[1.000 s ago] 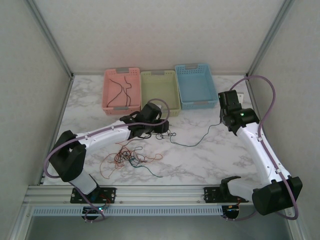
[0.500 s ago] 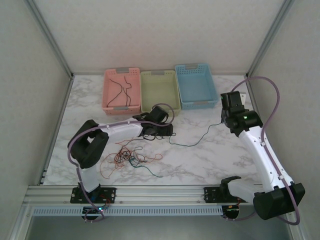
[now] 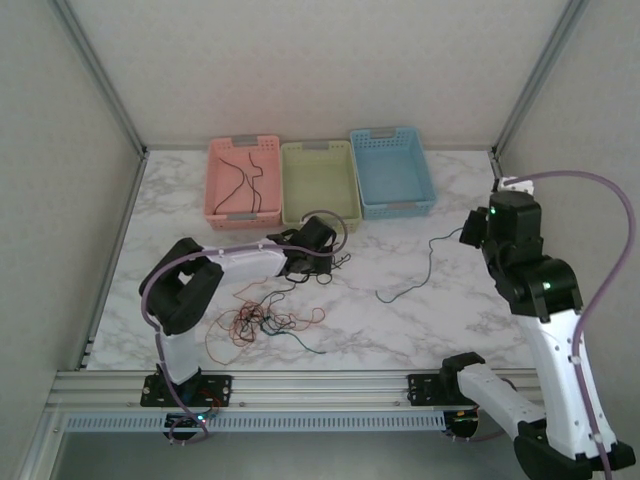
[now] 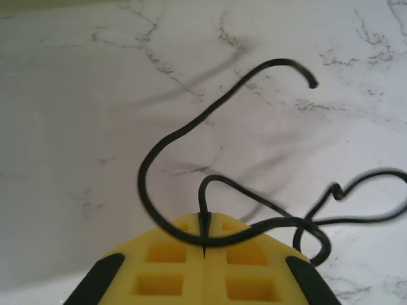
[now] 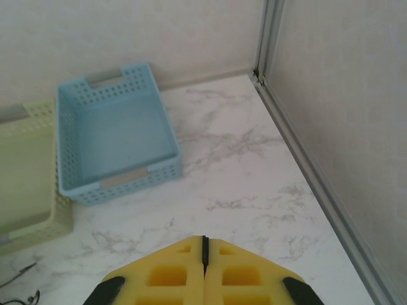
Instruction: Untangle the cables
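The cables form a loose tangle (image 3: 262, 320) of orange-red, dark green and black wires on the marble table in front of the left arm. My left gripper (image 3: 325, 263) (image 4: 205, 220) sits just behind that tangle, shut on a black cable (image 4: 166, 141) that loops out ahead of the yellow fingers. My right gripper (image 3: 468, 236) (image 5: 205, 241) is raised at the right, shut on the end of a dark green cable (image 3: 418, 278). That cable trails down to the table, apart from the tangle. In the right wrist view a dark strip shows pinched at the fingertips.
Three baskets stand in a row at the back: a pink one (image 3: 243, 185) with black wires lying in it, a green one (image 3: 320, 185) and a blue one (image 3: 392, 172) (image 5: 114, 136). Walls and metal rails (image 5: 318, 184) close the table's sides.
The left gripper has shut on the black cable. The right arm has risen and swung right, dragging the dark green cable away from the tangle.
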Robot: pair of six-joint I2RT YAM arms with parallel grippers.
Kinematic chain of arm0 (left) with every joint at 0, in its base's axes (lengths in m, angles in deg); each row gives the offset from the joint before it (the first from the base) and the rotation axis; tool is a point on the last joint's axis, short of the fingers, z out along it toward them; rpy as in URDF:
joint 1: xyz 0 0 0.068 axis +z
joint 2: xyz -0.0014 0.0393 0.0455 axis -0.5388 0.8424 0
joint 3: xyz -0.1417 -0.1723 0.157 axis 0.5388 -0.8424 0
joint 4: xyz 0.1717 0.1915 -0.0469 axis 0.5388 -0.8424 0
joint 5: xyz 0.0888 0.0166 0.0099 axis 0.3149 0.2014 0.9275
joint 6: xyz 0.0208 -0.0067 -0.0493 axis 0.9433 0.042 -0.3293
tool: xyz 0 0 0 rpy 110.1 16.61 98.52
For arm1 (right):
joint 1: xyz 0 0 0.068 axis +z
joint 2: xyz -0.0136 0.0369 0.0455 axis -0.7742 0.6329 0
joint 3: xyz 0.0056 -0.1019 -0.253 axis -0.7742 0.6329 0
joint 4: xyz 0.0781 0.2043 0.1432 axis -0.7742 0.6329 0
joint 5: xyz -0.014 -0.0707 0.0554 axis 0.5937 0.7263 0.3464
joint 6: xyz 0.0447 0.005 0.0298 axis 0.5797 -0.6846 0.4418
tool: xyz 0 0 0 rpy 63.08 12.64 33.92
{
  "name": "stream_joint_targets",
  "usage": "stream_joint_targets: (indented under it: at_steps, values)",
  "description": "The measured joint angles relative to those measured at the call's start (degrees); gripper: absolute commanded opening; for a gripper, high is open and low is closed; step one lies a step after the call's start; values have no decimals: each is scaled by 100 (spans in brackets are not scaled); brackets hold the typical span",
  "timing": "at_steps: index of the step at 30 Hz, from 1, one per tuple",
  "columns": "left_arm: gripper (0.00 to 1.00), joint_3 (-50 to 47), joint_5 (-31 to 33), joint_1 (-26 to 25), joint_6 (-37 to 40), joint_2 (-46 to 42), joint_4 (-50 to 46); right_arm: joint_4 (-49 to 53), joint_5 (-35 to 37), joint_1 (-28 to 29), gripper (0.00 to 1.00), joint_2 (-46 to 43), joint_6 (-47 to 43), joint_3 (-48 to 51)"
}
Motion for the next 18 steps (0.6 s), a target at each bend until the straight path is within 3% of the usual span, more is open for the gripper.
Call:
stream_joint_targets:
  at_steps: [7,18]
  values:
    - [0,-533,68,0,87,-728,-9,-334,-763,-11,0,-149,81,-70]
    - [0,-988,63,153,400,-1744,-13,-2787,-2059,-11,0,859,695,-557]
